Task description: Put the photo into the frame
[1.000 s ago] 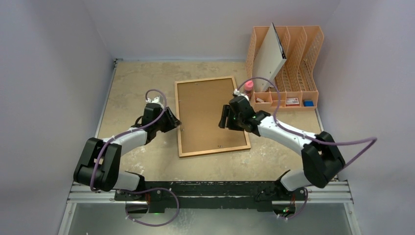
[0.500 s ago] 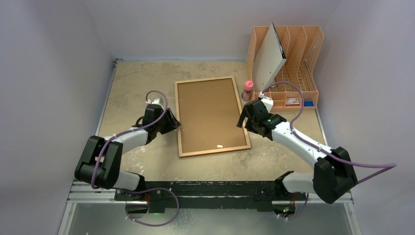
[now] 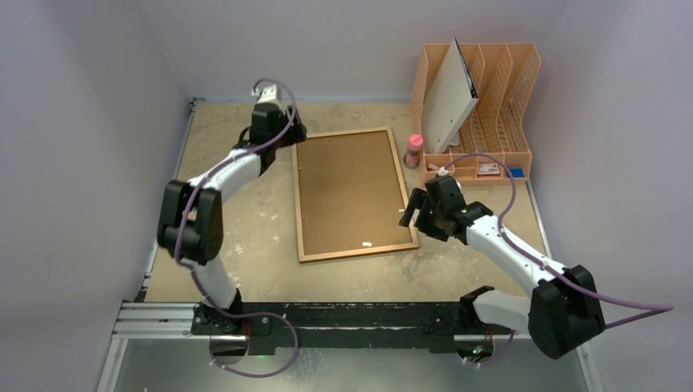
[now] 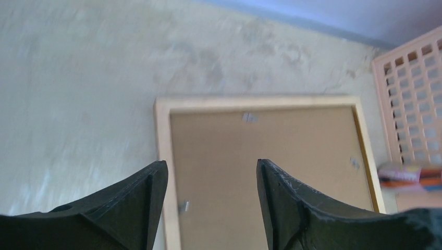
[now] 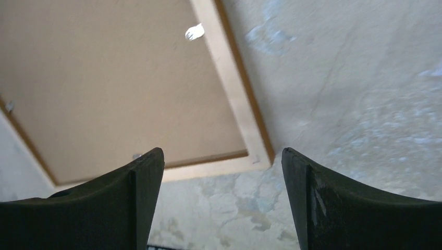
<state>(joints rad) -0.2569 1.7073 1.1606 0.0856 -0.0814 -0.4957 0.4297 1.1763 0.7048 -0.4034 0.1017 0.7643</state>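
The frame (image 3: pixel 358 251) lies back-up in the middle of the worktop with a brown backing board (image 3: pixel 351 192) filling it. The photo's printed face shows nowhere. It may already sit under the board, or it may be the pale sheet (image 3: pixel 449 98) standing in the orange rack (image 3: pixel 511 98) at the far right corner; I cannot tell which.

The left claw (image 4: pixel 211 163) hangs over the frame's far left corner, fingers apart and gripping nothing. The right claw (image 5: pixel 221 151) hangs just off the near right corner, also spread and empty.

If either claw drops carelessly, a finger could catch the thin wooden rim and skid the frame across the worktop. A push toward the right edge would knock over the pink-capped bottle (image 3: pixel 414 149) just beside the frame's far right corner. The small metal tabs (image 4: pixel 249 117) look slight. One not turned home would let the board lift and whatever lies beneath it slip.

A second ago the left claw sat at the middle of the frame's left side; it has since swung toward the far edge. The right claw was over the board and has drawn back toward the near edge. Both have spread wider. The frame has not shifted.
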